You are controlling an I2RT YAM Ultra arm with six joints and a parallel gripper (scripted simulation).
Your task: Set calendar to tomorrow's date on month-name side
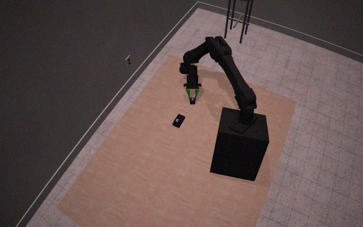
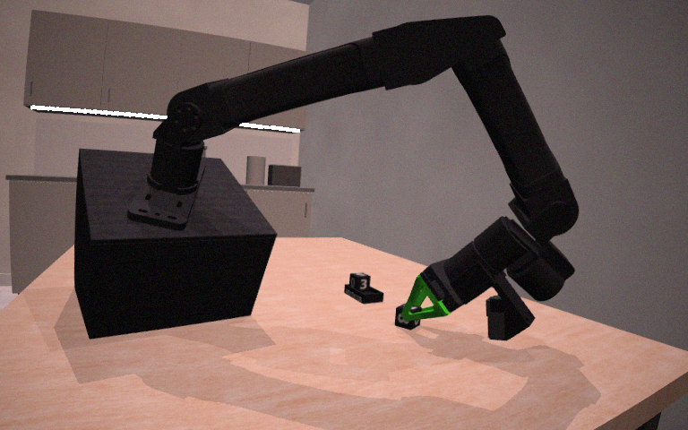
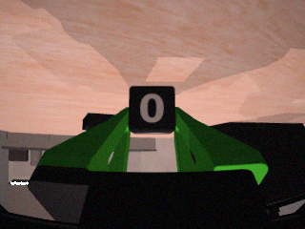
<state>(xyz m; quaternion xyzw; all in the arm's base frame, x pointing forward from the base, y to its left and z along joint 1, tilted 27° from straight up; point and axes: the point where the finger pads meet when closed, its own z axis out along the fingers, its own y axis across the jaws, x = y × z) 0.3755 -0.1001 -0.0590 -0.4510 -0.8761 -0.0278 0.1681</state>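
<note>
A black date cube (image 1: 192,100) (image 2: 402,320) (image 3: 152,109) rests on the wooden table apart from the tray. It shows a 7 on top in the top view and a 0 toward the wrist camera. My gripper (image 1: 192,98) (image 2: 411,313) (image 3: 152,114), with green fingers, reaches down at a slant. Its fingers stand on either side of this cube, just barely open. The flat black tray (image 1: 181,117) (image 2: 374,296) lies on the table nearer the base. It holds the other cube (image 1: 176,120) (image 2: 360,281), which shows a 5 on top and a 3 on its side.
The arm's black pedestal box (image 1: 240,144) (image 2: 167,253) stands on the table to the side of the tray. A metal stool (image 1: 238,18) stands on the floor behind the table. The table's edge (image 2: 633,400) runs not far beyond the gripper.
</note>
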